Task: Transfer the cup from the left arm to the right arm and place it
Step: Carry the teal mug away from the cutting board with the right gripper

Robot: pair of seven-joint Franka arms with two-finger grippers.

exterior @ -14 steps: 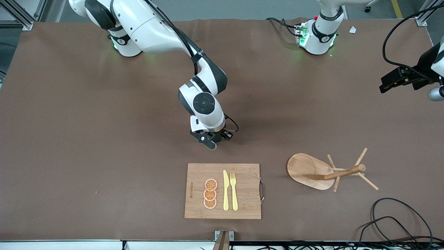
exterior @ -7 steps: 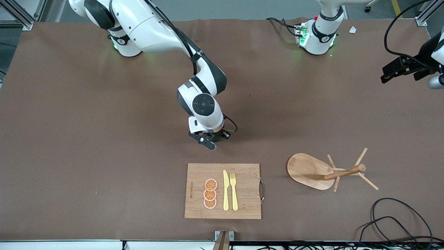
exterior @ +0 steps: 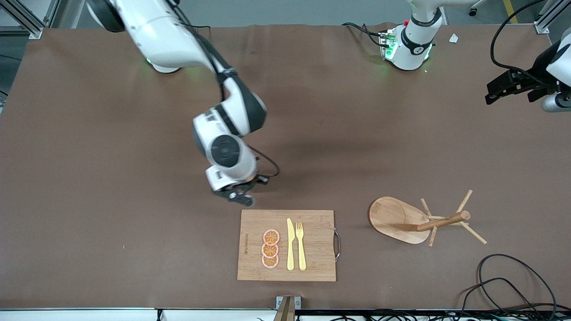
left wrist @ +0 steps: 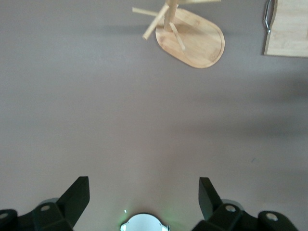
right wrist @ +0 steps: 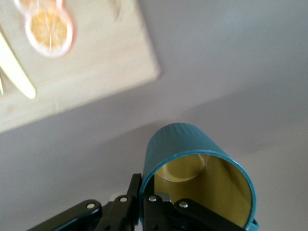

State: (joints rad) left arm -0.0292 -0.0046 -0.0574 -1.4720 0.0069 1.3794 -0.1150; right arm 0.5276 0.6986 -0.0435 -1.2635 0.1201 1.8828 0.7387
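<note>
A line of dark lettering is printed along one edge of the cutting board [exterior: 286, 245], too small to be read; no other writing can be made out.

The cup [right wrist: 199, 175] is held by the right gripper [right wrist: 144, 202] — the rim is pinched between its fingers, one finger inside against the yellowish lining and one outside on the teal wall. In the right wrist view the cup is seen lifted off the brown table [exterior: 89, 178], over bare table just beside a corner of the cutting board, with its open mouth turned toward the camera; in the front view the cup itself is hidden under the right wrist, and the right gripper [exterior: 236, 196] is seen just off the board's edge that lies farther from the front camera, toward the right arm's end.

The left gripper [left wrist: 143, 202] is held high near the left arm's end of the table — its fingers [left wrist: 77, 195] are spread wide and nothing is between them; the left arm waits.

On the board three orange slices [exterior: 270, 248] are laid in a row, with a yellow knife [exterior: 290, 244] and a yellow fork [exterior: 301, 245] side by side next to them; a metal handle [exterior: 337, 244] is fitted on the board's end toward the left arm. A wooden peg stand [exterior: 419, 219] is set on the table beside the board, toward the left arm's end.
</note>
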